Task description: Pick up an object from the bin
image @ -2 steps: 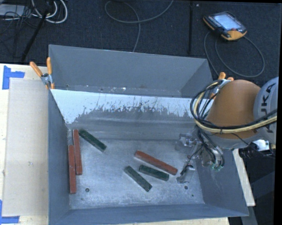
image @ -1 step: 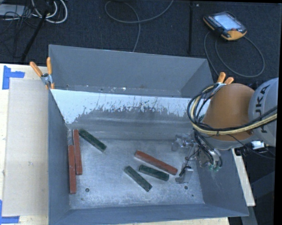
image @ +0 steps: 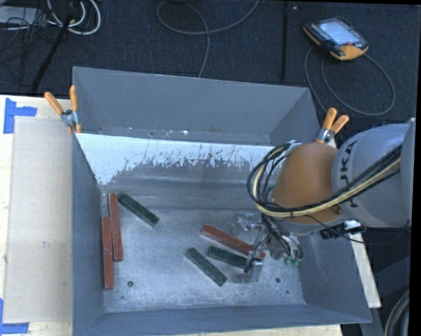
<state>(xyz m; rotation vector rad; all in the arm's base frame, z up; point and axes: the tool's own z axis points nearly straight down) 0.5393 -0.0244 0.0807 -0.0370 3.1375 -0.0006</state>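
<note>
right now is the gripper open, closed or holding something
gripper: cannot be told; it sits low by the right ends of a red-brown bar and a dark green bar

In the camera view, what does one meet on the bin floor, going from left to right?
pair of red bars → lone green bar → front green bar → gripper

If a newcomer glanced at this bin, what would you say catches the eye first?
The orange-covered wrist at the bin's right stands out first, its pincer down by a red-brown bar and a dark green bar at the floor's middle right. Next come two long red-brown bars lying along the left wall, with a lone green bar beside them.
</note>
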